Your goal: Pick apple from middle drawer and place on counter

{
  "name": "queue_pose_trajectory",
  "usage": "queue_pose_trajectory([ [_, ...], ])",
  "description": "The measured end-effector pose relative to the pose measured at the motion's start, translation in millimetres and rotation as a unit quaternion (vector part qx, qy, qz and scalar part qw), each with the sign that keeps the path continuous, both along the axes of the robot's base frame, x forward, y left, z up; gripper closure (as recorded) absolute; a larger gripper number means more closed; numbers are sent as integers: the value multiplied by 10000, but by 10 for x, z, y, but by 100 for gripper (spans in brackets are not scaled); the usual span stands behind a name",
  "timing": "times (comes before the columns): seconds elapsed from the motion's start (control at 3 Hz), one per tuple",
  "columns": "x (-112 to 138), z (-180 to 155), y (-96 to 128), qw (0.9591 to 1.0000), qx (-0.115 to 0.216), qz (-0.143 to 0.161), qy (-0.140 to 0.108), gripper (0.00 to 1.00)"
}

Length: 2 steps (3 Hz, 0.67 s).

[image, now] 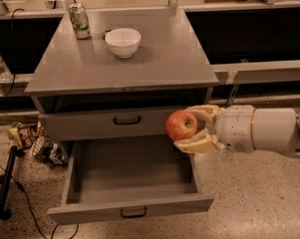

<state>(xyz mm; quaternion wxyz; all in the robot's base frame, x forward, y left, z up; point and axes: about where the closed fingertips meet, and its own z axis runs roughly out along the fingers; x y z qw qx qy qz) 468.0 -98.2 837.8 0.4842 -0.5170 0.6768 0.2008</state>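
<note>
My gripper (191,128) is shut on the red apple (182,125), which has yellowish patches. It holds the apple in the air above the right side of the open middle drawer (132,177), in front of the closed drawer front above it. The drawer is pulled out and its tray shows nothing inside. The grey counter (139,66) lies above and behind the apple. My white arm comes in from the right.
A white bowl (122,42) and a green can (79,20) stand at the back of the counter. Snack bags (35,142) lie on the speckled floor left of the cabinet. A black stand and cable (5,183) are at far left.
</note>
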Motion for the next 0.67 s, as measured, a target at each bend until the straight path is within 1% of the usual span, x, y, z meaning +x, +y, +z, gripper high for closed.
queue_pose_trajectory([
  [0.33,18,-1,1,10000,-4,10,6,100],
  [0.67,405,-37,1,9997,-84,205,143,100],
])
